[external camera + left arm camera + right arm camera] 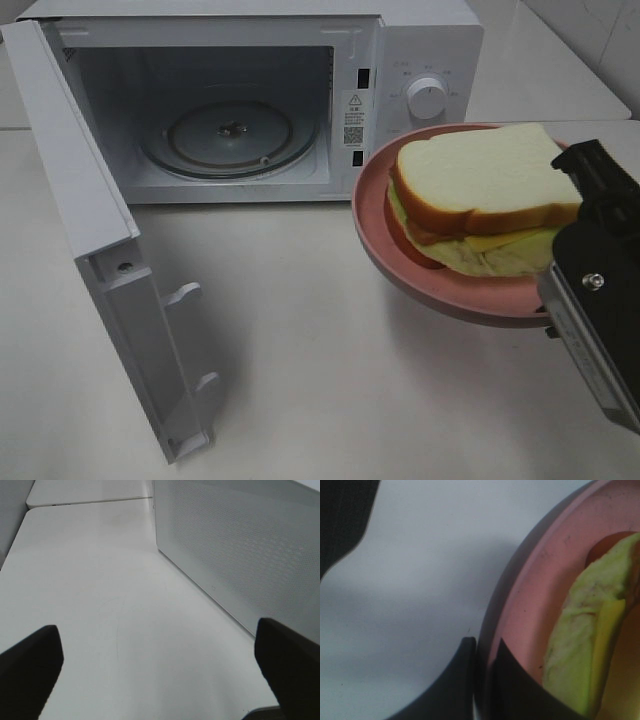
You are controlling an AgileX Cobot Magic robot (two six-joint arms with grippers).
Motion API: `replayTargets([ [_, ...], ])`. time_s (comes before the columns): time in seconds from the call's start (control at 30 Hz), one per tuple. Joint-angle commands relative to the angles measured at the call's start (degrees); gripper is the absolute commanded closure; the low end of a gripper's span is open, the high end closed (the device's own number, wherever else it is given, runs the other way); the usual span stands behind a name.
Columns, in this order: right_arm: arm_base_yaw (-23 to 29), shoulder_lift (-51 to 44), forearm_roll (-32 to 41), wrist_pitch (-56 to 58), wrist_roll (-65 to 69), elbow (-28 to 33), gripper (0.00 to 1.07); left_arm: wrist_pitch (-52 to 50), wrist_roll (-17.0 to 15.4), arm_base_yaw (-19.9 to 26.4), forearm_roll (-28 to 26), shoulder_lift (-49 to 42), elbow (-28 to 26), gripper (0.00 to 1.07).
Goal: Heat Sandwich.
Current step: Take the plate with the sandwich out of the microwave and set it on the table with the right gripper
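The white counter [330, 340] carries everything here. At its far side stands a white microwave [420, 40], its cavity facing forward with a round glass turntable [228, 135] lying flat inside. A round dial [428, 98] sits on the control panel to the right of the cavity. The microwave door [100, 250] is swung fully open to the left, its inner face turned toward the middle of the counter; in the left wrist view its dotted outer panel runs just beside that arm.

In front of the control panel and to the right of the cavity, a round pink plate [400, 265] is lifted off the counter and tilted, casting a shadow beneath it. The sandwich [480, 190] lies on this plate: a white bread slice with a tan crust on top, pale yellow-green filling showing along its near edge.

The right pincer [482, 675] is closed on the plate's rim, one finger under it and one above, as the right wrist view shows. The left pincer [160, 672] stands wide open over bare counter beside the door, holding nothing.
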Motion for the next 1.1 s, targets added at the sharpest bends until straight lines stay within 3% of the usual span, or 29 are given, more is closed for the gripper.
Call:
replayTargets([
  [0.03, -0.2, -1.7, -3.7, 0.9, 6.0, 0.3, 1.07, -0.6, -0.1, -0.3, -0.5, -1.5, 0.2, 0.05],
  [0.5, -0.2, -2.2, -14.7, 5.3, 33.0, 0.3, 1.07, -0.6, -0.1, -0.3, -0.5, -1.5, 0.2, 0.05],
  [1.1, -0.2, -2.2, -20.7, 14.7, 64.6, 0.3, 1.06, -0.6, -0.1, -0.3, -0.5, -1.5, 0.2, 0.05],
])
